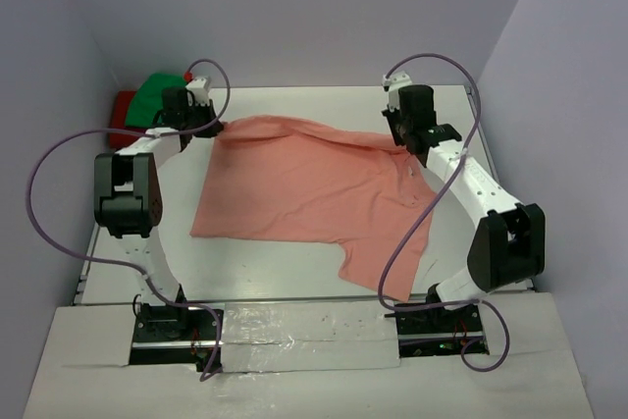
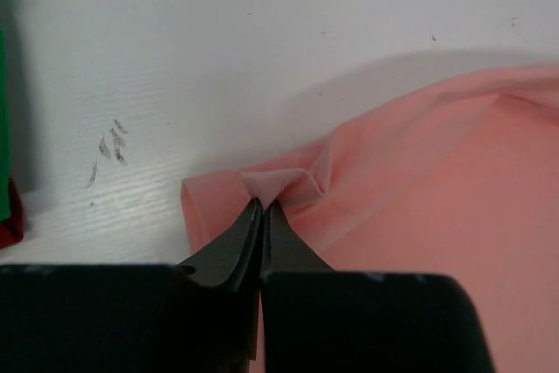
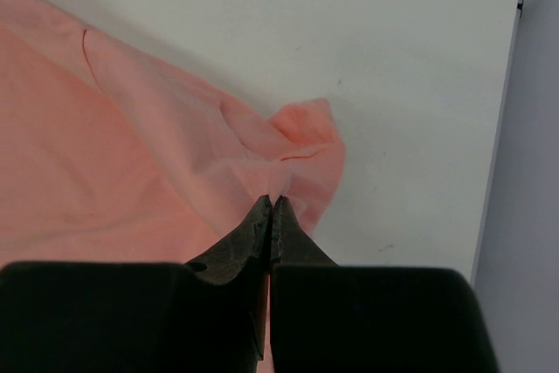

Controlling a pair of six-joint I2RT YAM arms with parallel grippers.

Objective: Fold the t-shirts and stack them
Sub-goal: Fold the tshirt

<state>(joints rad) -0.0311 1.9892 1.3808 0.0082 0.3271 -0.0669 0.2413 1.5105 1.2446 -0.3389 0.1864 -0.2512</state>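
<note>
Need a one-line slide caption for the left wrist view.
Left arm's jaws shut on a raised fold at the edge of the salmon-pink cotton t-shirt, white tabletop beyond.

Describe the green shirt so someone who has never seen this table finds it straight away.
Start at the white table and go to its far left corner, beyond the left gripper. The green shirt is folded there on top of a red shirt. It is the only green thing; the salmon-pink shirt is spread out mid-table.
</note>
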